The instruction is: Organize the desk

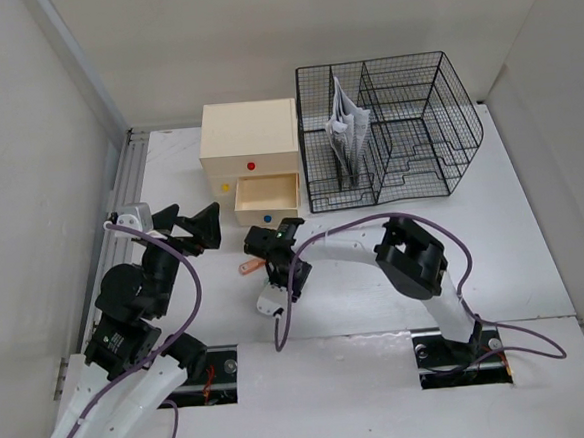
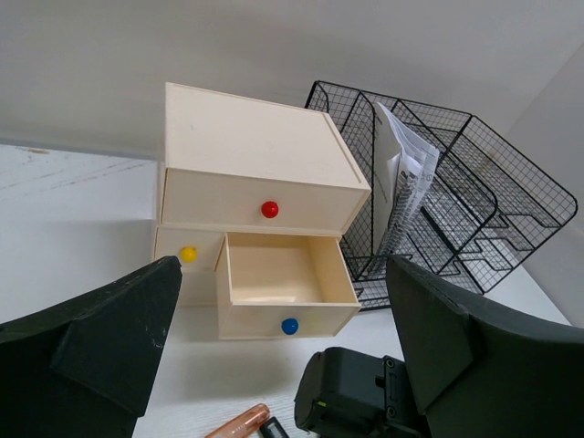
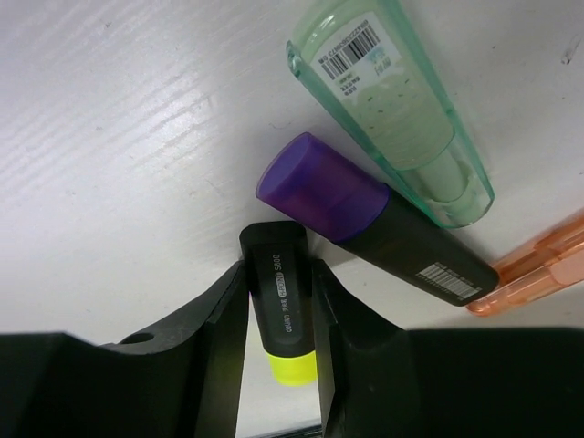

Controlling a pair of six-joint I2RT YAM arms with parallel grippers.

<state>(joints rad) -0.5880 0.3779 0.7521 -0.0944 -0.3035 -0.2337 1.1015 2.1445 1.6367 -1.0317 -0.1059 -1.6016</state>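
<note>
Your desk (image 1: pixel 534 242) is the white tabletop that fills the floor of the top view. White walls close it in, and a metal rail (image 1: pixel 125 191) runs along its left edge.

Furthest left, your left gripper (image 1: pixel 185 222) has its jaws spread wide with nothing between them. It points toward the cream drawer box (image 1: pixel 249 132), which stands at the back of the desk. The box shows a red knob (image 2: pixel 269 209) on its upper drawer and a yellow knob (image 2: pixel 188 254) lower left. Its lower right drawer (image 2: pixel 285 274), the one with the blue knob, is pulled out, and the part of its inside that the left wrist view shows is bare.

Just in front of that drawer, your right gripper (image 3: pixel 278 274) is down at the desk surface, closed on a yellow highlighter (image 3: pixel 290 365) with a finger pressed on each side of its black body. Three more pens lie on the desk right beside it. The purple-capped marker (image 3: pixel 383 233) sits almost against the held highlighter's black end. The pale green highlighter (image 3: pixel 401 119) lies alongside the purple one. The orange pen (image 3: pixel 538 265) is at the edge of the right wrist view.

To the right of the drawer box, the black wire rack (image 1: pixel 396 131) stands at the back of the desk. A sheaf of papers (image 1: pixel 348 130) stands upright in its left compartment.
</note>
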